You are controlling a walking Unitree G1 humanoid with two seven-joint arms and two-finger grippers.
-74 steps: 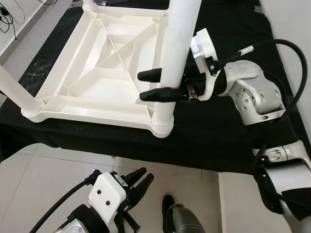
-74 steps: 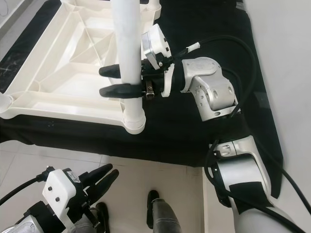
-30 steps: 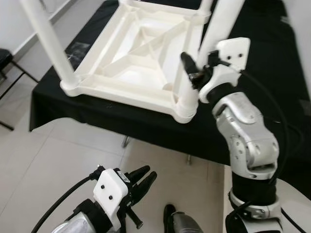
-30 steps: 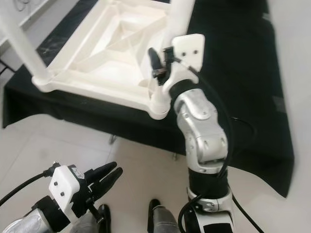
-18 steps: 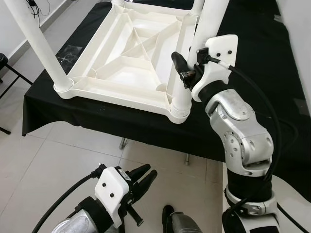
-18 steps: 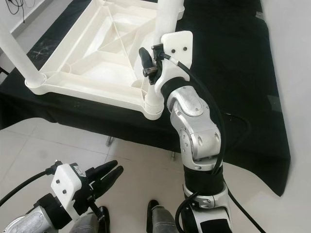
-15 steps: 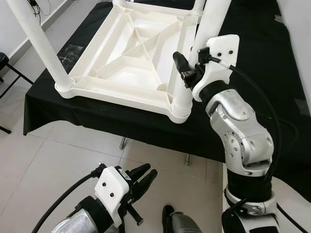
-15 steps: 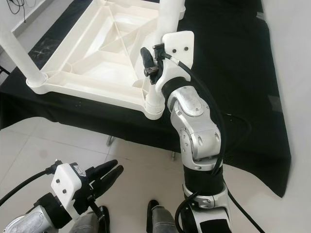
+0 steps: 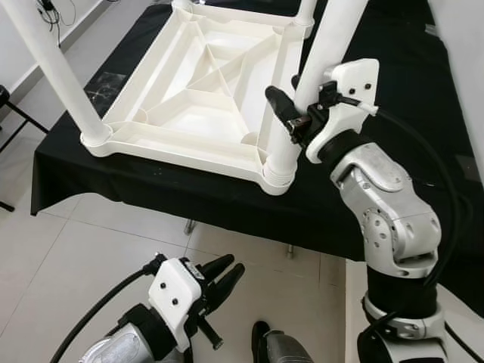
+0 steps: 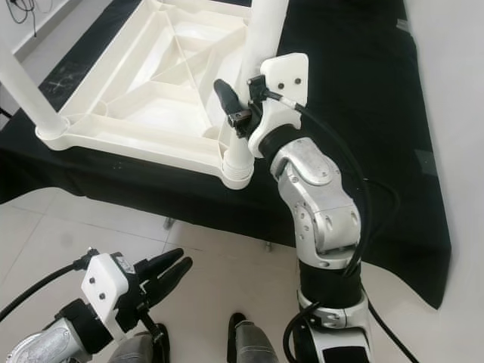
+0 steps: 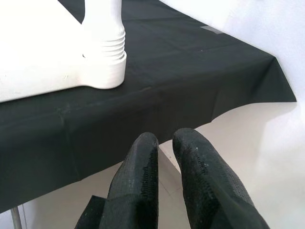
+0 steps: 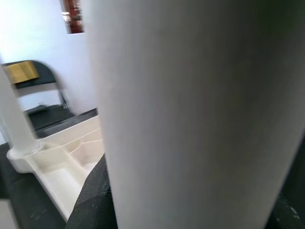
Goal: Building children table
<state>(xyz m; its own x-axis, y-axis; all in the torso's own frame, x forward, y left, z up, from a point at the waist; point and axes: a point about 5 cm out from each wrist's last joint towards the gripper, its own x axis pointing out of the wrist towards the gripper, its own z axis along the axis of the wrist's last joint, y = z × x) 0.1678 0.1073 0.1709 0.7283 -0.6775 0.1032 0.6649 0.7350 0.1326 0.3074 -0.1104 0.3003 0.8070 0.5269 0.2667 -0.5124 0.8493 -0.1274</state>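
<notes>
The right gripper (image 9: pixel 291 110) is clamped around the white round plastic leg (image 9: pixel 306 91); a sideways pull could tilt it in the upturned white tabletop's (image 9: pixel 189 106) socket

Seen from above: white plastic tabletop (image 10: pixel 144 91) lying upside down on a black-draped table (image 10: pixel 355 136), ribbed underside up, near the table's front edge. White leg (image 10: pixel 253 83) upright at its front right corner, right gripper (image 10: pixel 236 104) clasping it just above the socket. Another leg (image 10: pixel 23 87) at the front left corner. Left gripper (image 10: pixel 168 276) low over pale floor tiles (image 10: pixel 219 272), fingers nearly together.
</notes>
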